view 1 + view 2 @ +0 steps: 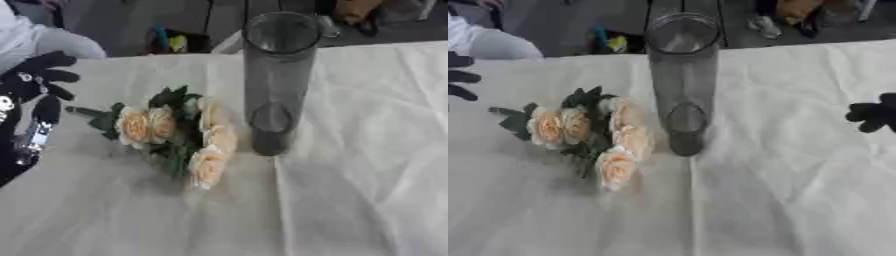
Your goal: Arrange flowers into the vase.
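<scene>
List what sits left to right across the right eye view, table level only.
left hand at the left edge, fingers spread → bunch of peach flowers lying on the white cloth → tall clear vase, upright and empty → right hand at the right edge.

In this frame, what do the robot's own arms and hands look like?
The left hand is black, with separate dark fingers and small silver marks on its back. Below them the thumb has a black tip and a shiny silver metal section. Of the right hand only black fingers show at the right eye view's edge. No cables or sleeves are visible.
</scene>
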